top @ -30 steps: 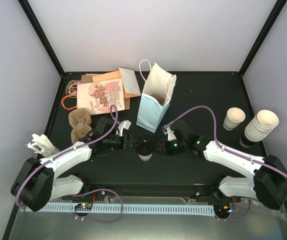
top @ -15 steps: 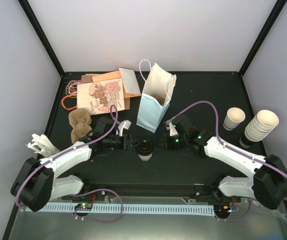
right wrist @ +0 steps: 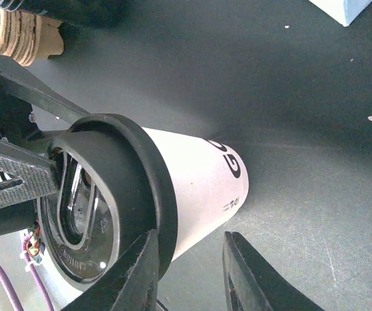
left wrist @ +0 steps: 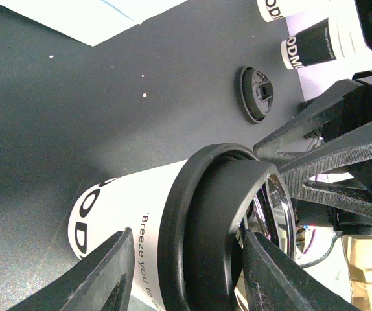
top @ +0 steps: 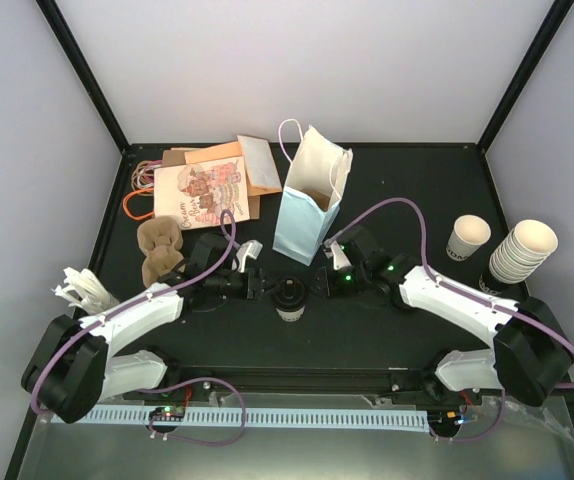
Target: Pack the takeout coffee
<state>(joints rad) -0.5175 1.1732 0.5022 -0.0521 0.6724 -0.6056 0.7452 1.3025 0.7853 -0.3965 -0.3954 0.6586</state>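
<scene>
The takeout coffee [top: 289, 296] is a cream cup with a black lid, standing upright in front of the paper bag. My left gripper [top: 267, 288] reaches it from the left, rolled so one finger is above the other. In the left wrist view the lid [left wrist: 199, 220] lies between the left gripper's [left wrist: 188, 233] open jaws. The upper finger is at the lid's top and the lower one beside the cup wall. My right gripper [top: 319, 285] faces the cup from the right. In the right wrist view the right gripper [right wrist: 191, 235] is open. One finger sits by the lid rim [right wrist: 144, 175], and table shows between the two.
An open pale-blue paper bag [top: 310, 200] stands just behind the cup. Flat paper bags [top: 202, 185] and a brown cup carrier [top: 157, 250] lie at the left. A single cup [top: 467, 238] and a cup stack [top: 520, 252] stand at the right. A spare black lid [left wrist: 256, 94] lies on the table.
My right arm has swung back and to the left, and its gripper has edged slightly away from me beside the cup. The left arm and the cup have stayed still.
</scene>
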